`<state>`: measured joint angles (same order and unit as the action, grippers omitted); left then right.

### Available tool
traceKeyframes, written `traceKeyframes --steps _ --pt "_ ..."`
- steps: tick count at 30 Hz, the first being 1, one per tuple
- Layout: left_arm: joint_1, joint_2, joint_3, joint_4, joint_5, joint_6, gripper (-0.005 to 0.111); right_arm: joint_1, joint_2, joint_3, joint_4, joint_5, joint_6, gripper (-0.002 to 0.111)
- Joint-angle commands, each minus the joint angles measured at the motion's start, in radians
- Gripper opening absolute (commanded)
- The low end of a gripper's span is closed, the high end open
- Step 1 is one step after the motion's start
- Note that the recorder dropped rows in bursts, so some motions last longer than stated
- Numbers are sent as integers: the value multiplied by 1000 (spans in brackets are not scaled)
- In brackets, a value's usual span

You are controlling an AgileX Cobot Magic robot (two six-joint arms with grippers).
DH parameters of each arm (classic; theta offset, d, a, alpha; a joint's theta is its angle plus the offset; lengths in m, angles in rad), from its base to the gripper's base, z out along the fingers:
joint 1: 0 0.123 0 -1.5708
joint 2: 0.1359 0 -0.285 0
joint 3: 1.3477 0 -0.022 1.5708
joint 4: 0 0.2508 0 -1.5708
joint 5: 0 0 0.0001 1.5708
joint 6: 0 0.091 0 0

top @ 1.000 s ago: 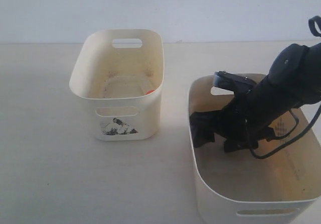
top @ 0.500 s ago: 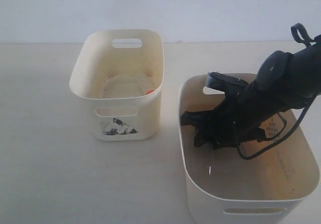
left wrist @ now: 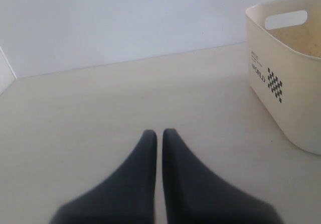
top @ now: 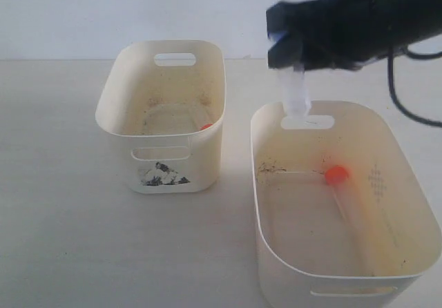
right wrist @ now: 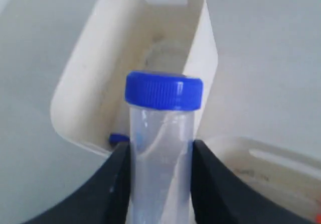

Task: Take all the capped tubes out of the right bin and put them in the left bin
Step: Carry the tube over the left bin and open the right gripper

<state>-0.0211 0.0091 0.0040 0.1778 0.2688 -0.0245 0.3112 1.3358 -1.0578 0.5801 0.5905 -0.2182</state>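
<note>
The right gripper point(top: 290, 59) squeezes a blue-capped tube point(top: 295, 90) high over the far edge of the right bin point(top: 359, 121). If the tube slips out, it falls before it reaches the left bin point(top: 117, 101).

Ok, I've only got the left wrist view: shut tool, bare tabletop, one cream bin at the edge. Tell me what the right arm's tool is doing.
Observer: The right tool is clamped on a clear plastic tube with a blue screw cap.
Operator: Give me its position.
Observer: Raised above rim height, near the far end of the larger cream plastic bin, on the side toward the smaller cream bin with sticker remains.
Operator: Report what's left in the larger bin.
Observer: One visible: a clear tube with an orange cap, lying on its floor.
</note>
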Motion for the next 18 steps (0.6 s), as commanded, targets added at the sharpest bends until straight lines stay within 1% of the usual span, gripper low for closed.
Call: traceKeyframes --steps 1,4,7,10,12,14,16,18 --pt "1 -1 -4 -1 -8 -12 4 -1 -78 -20 57 -152 -51 0" --pt "1 -1 -4 -1 -8 -12 4 11 -66 -20 202 -215 -162 0" --pt "1 -1 -4 -1 -8 -12 4 65 -23 -28 314 -301 -309 0" --pt "1 -1 -4 -1 -8 -12 4 138 38 -53 338 -399 -443 0" --pt "1 -1 -4 -1 -8 -12 4 176 97 -87 338 -422 -520 0" --pt "1 -1 -4 -1 -8 -12 4 200 153 -122 338 -449 -556 1" --pt "1 -1 -4 -1 -8 -12 4 208 215 -166 338 -451 -574 6" --pt "1 -1 -4 -1 -8 -12 4 209 272 -208 338 -445 -575 19"
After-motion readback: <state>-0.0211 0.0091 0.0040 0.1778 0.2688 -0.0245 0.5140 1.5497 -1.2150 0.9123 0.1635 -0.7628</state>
